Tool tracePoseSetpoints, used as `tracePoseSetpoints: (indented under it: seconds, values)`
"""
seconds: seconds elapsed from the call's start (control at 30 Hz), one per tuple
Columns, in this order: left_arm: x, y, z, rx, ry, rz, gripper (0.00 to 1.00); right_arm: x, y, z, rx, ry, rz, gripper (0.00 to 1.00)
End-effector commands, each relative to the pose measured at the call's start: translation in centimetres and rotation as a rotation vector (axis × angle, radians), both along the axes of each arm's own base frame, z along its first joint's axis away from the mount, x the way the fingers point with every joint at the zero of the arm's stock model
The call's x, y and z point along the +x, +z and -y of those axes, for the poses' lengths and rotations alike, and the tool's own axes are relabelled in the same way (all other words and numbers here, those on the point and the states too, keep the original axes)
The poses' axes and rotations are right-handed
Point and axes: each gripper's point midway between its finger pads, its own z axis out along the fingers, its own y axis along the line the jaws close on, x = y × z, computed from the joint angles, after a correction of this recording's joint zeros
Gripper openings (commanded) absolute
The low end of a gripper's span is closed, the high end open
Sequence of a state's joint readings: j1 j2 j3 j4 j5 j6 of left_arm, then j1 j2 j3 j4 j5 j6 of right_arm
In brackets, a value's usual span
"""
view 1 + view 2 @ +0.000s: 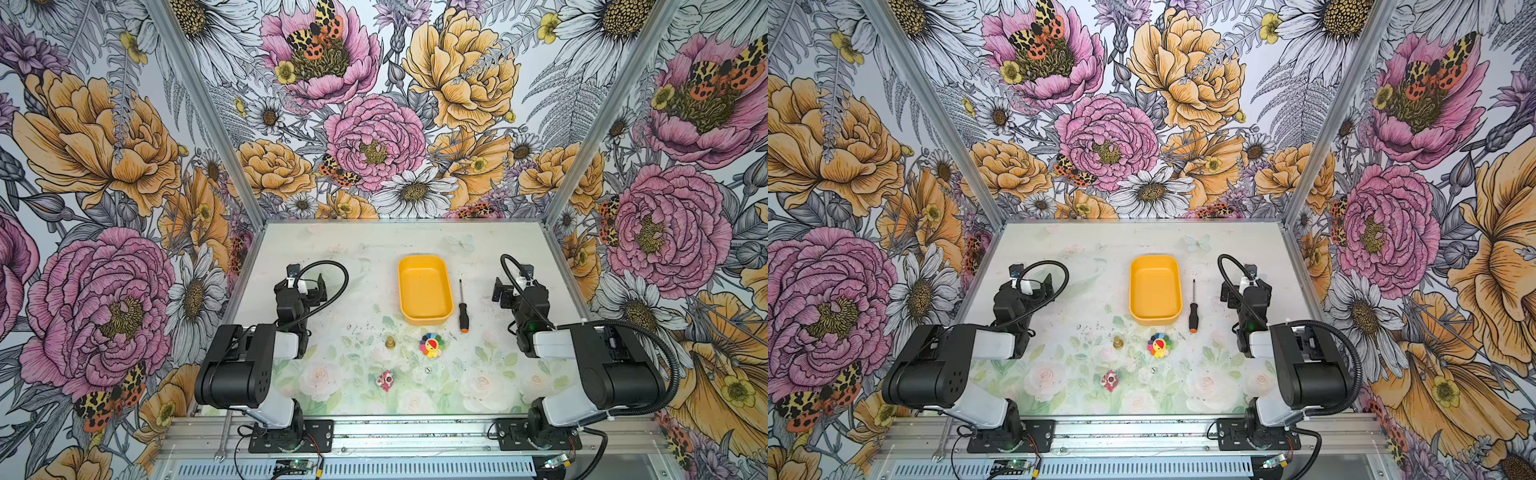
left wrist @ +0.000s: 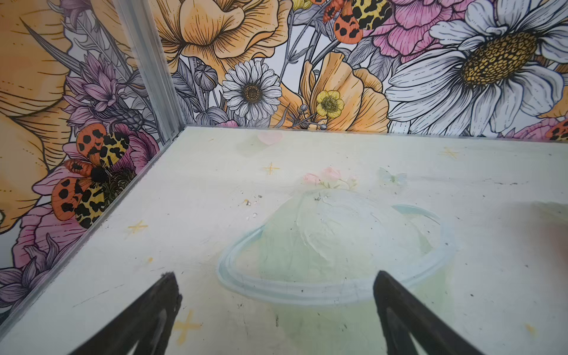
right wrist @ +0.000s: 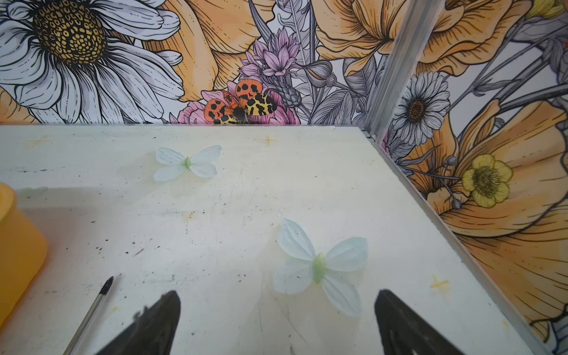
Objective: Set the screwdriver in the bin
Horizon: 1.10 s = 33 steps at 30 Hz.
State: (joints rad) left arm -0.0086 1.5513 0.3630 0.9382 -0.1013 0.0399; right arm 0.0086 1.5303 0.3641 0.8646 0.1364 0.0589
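Screwdriver point(image 1: 462, 307) lies flat just right of the bin point(image 1: 428, 321), not touching, long axis parallel to the bin's long side: orange butt near, tip far. Right gripper point(image 3: 276, 295), spread and empty, sits further right, the closer arm. Left gripper point(image 2: 275, 276), also spread, is off the bin's left.

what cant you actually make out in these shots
- Right wrist view: the screwdriver handle is cut off by the picture's edge; only shaft and tip show.
- Right wrist view: the bin is cut by the edge, its inside unseen.
- Both top views: the small red object is too small to identify.
- Left wrist view: shows neither screwdriver nor bin.
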Motion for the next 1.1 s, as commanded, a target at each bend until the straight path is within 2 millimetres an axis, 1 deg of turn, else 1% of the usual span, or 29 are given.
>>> tracePoseSetpoints:
  seconds: [0.0, 0.67, 0.77, 0.9, 0.97, 1.07]
  values:
    - [0.4, 0.6, -0.1, -0.023, 0.000, 0.016, 0.99, 0.7, 0.9, 0.0, 0.006, 0.007, 0.024, 0.99]
    - [0.4, 0.6, -0.3, -0.035, -0.007, 0.016, 0.99, 0.7, 0.9, 0.0, 0.004, 0.004, 0.026, 1.00]
    - [0.5, 0.7, 0.3, -0.035, -0.038, 0.011, 0.99, 0.6, 1.0, 0.1, 0.003, -0.002, 0.030, 0.99]
    - [0.0, 1.9, 0.6, -0.026, -0.054, 0.026, 0.99, 0.4, 1.5, 1.2, 0.008, -0.073, 0.040, 0.98]
    - [-0.4, 3.0, 0.6, -0.033, -0.059, 0.025, 0.99, 0.2, 2.5, 1.2, 0.006, -0.077, 0.039, 0.98]
    - [-0.7, 4.4, 1.1, -0.088, -0.088, -0.038, 0.99, -0.4, 4.3, 1.4, 0.034, -0.097, 0.002, 0.96]
